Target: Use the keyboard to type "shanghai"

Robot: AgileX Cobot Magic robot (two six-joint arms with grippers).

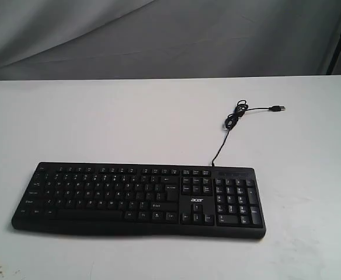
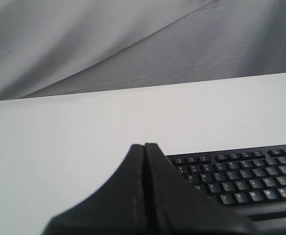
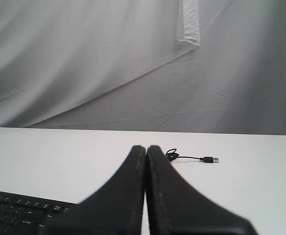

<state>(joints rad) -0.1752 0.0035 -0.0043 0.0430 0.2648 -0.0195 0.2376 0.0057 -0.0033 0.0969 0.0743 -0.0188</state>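
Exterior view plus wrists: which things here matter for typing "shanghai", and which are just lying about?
For the job:
- keyboard, flat on the table
- left gripper, shut
- right gripper, shut

Just there:
- USB cable, coiled behind the keyboard, with its plug loose on the table
- white table
- grey cloth backdrop

One keyboard (image 1: 138,198) with one cable (image 1: 227,131) ending in one USB plug (image 1: 278,109), one counter (image 1: 100,116), and two grippers: the left gripper (image 2: 144,145) and the right gripper (image 3: 146,147).
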